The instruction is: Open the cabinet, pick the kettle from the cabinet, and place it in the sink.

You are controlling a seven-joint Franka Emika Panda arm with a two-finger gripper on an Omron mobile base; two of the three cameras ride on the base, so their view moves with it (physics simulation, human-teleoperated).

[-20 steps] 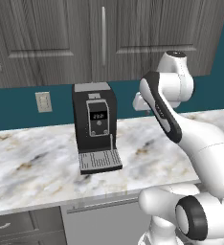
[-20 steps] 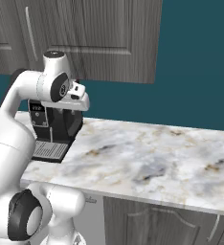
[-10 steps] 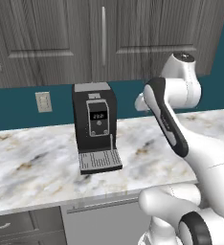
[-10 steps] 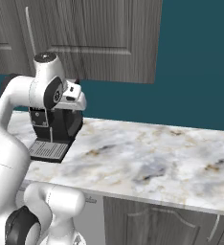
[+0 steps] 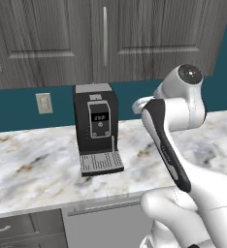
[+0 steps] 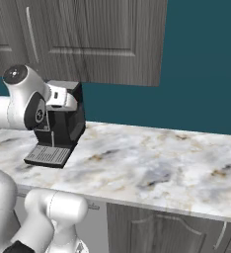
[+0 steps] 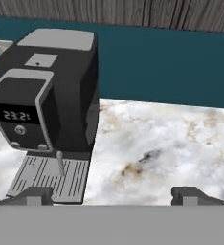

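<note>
The arm pulls back and swings round toward the left, and the tool (image 7: 112, 195) has just sprung apart: its two tips stand wide, holding nothing, touching nothing, hanging above the marble tabletop (image 7: 171, 143) beside the coffee machine (image 7: 47, 110). That looks like readiness for a grab, yet the cabinet (image 5: 105, 38) overhead is shut, its silver handle (image 5: 105, 36) untouched. The kettle can't be seen, presumably behind those doors; no sink visible either.

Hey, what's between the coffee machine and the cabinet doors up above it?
Just a band of bare teal wall. In the hand view it separates the coffee machine top from the lower edge of the closed cabinet.
</note>
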